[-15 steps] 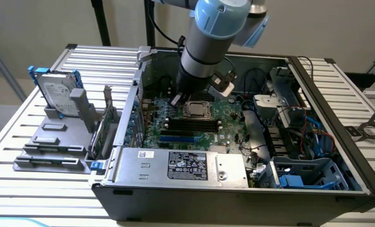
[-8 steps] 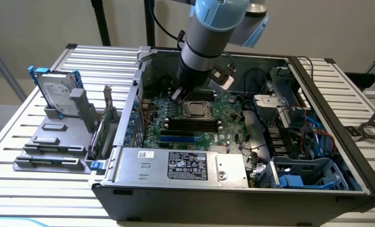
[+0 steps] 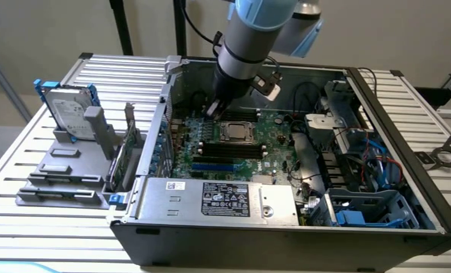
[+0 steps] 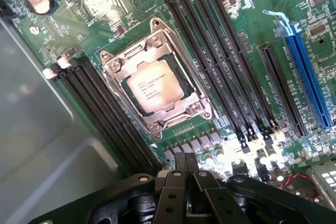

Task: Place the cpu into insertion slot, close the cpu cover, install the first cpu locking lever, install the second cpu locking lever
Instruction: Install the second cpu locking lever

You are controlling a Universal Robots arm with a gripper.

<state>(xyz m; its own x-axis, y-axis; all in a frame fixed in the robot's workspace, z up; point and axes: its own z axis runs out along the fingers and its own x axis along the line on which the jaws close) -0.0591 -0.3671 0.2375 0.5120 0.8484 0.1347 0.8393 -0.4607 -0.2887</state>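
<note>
The cpu (image 4: 153,86), a silvery square chip, lies flat in the insertion slot (image 4: 181,109) on the green board. The cpu cover (image 4: 116,72), a silver metal frame, is folded down around it. In the exterior view the same socket with the cpu (image 3: 236,131) sits mid-board inside the open computer case. My gripper (image 4: 188,162) is shut, with its black fingers pressed together and nothing between them. It hovers a little way off the socket's edge; in the exterior view the gripper (image 3: 212,109) hangs at the socket's upper left corner. Locking levers can be made out.
Long black memory slots (image 4: 215,56) flank the socket on both sides; a blue expansion slot (image 4: 310,77) lies farther off. The case wall (image 3: 164,114), power supply (image 3: 218,199) and cables (image 3: 377,159) hem the board in. A hard drive (image 3: 70,114) stands outside on the slatted table.
</note>
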